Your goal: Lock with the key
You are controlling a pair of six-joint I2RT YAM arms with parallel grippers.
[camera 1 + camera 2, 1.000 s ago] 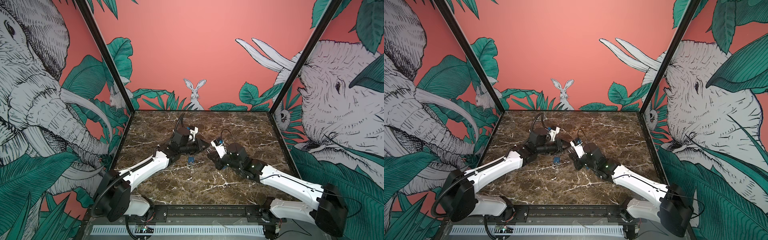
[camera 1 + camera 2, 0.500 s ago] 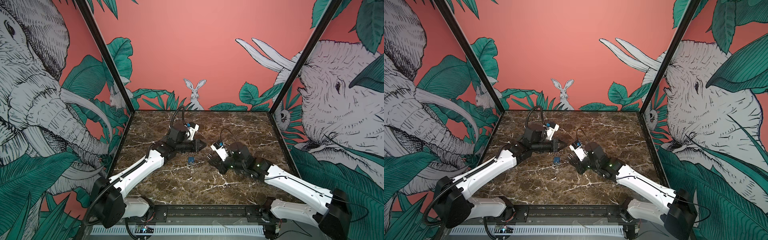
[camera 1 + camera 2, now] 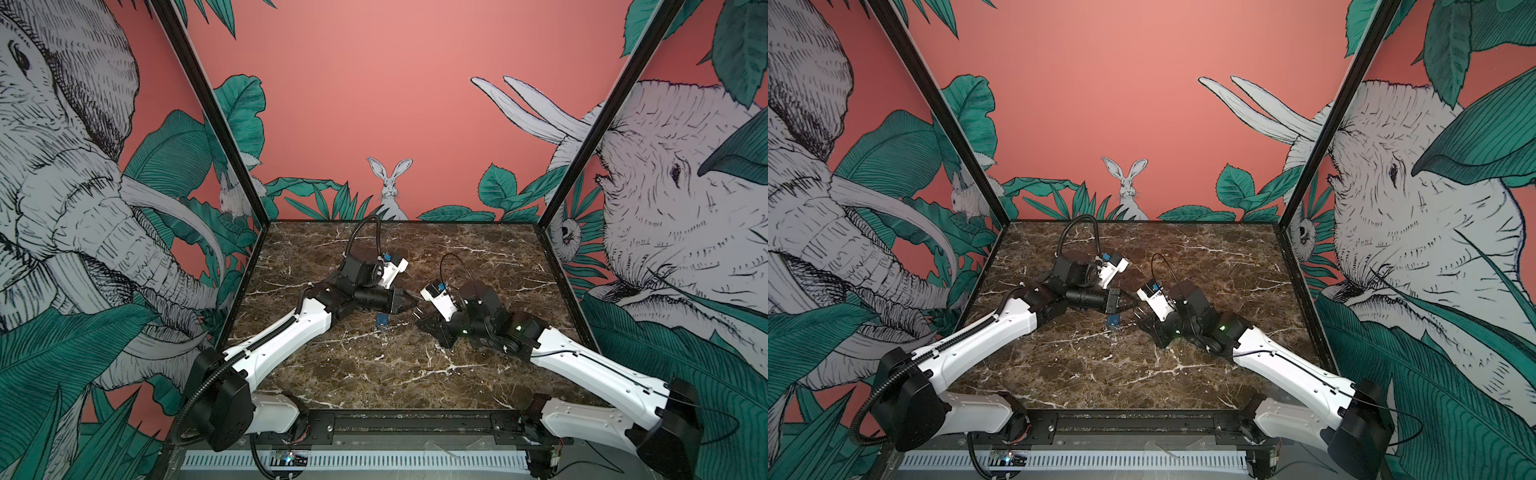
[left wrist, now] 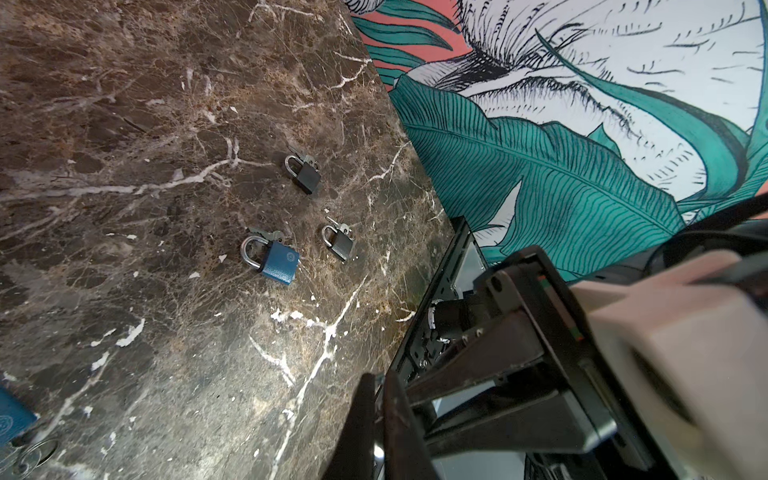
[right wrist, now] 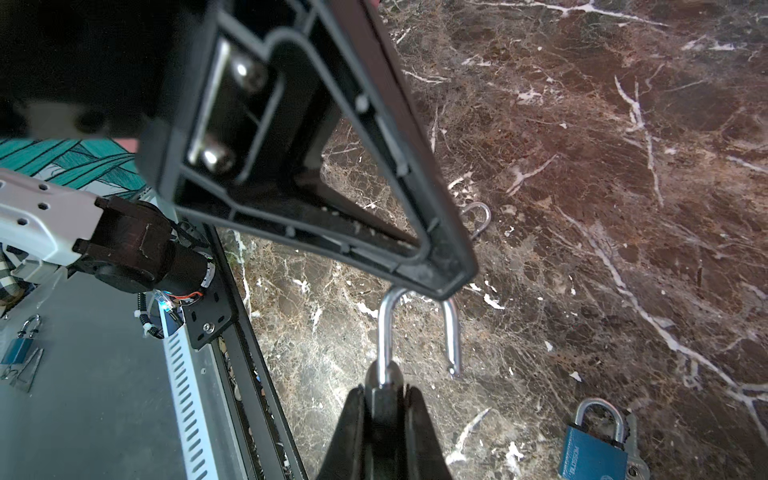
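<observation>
Our right gripper is clamped on the padlock, its black tapered fingers pinching the dark body from both sides. The bright steel shackle, a smooth U, stands open, with one leg free of the body. The left gripper reaches in from the left with its jaws together. Whether a key sits between them we cannot tell. One of its fingers, a hollow ribbed plastic triangle, covers the shackle's crown with its tip; touching or only in front, we cannot say. The two grippers meet at mid-table. On the brown, white-veined marble table, just near-left of the meeting tips, lies a blue padlock with a grained body and a closed shackle. Against a second ago, the left jaws have drawn together, the grippers meet at much the same spot, and the blue padlock has not moved.
</observation>
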